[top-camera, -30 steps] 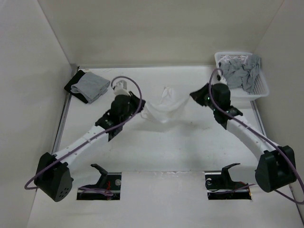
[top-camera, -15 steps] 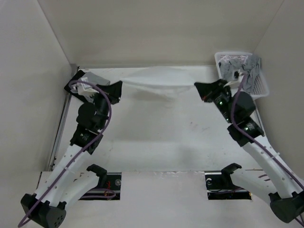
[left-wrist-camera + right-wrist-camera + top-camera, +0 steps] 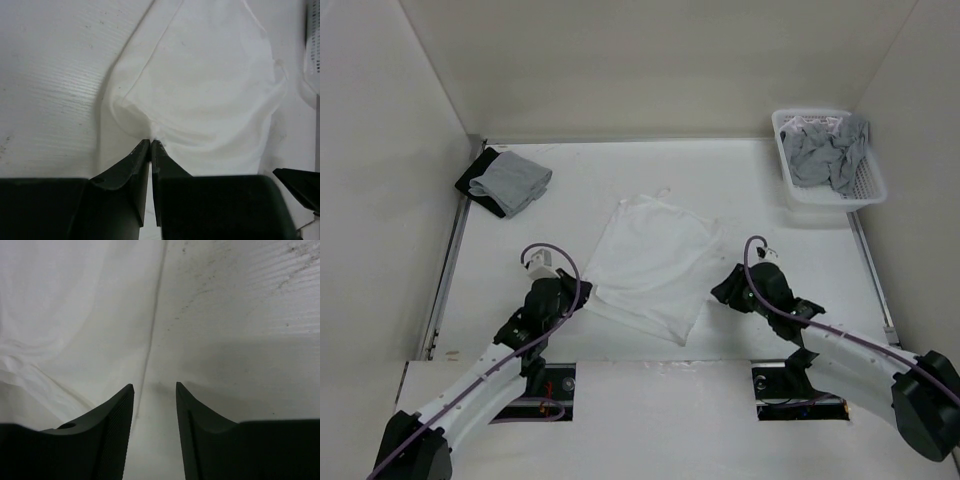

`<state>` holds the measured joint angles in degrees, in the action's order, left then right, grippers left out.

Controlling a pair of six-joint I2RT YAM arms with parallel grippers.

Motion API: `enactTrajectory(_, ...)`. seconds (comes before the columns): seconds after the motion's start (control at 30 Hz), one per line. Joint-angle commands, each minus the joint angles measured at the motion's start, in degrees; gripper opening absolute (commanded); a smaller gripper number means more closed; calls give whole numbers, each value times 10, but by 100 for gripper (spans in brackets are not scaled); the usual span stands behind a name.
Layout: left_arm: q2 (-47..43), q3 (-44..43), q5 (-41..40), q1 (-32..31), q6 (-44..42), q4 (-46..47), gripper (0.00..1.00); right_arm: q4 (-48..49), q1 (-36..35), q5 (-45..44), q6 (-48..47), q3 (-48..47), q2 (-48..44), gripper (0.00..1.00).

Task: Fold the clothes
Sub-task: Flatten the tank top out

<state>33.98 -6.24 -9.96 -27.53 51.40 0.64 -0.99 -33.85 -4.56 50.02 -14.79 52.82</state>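
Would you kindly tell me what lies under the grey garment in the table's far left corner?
A black cloth lies beneath the grey garment, showing along its left and near edges. How far it reaches underneath is covered.

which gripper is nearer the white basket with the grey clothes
Right. The right gripper sits by the white top's right edge, down-left of the basket; the left gripper is across the top at its left edge, farther off.

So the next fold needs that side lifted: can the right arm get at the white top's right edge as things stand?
Probably yes. The right gripper sits open at the white top's edge, which lies right below its jaws in the wrist view; nothing covers it. The left gripper pinches the opposite side.
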Motion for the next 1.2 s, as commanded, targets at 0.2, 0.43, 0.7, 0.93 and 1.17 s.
enactTrajectory(0.2,-64,9,11,-3,24,-23,27,-25,-61,-27,87,-2,-58,49)
enactTrajectory(0.43,-31,-13,-20,27,20,-48,31,17,12,-32,24,-70,61,52)
enactTrajectory(0.7,7,-25,-72,57,34,-93,29,110,101,67,-28,-192,304,25)
enactTrajectory(0.93,5,-29,-89,60,24,-83,24,119,174,63,-38,-361,466,2)
enactTrajectory(1.17,40,-31,-21,28,5,-33,31,127,189,68,-36,-419,493,43)
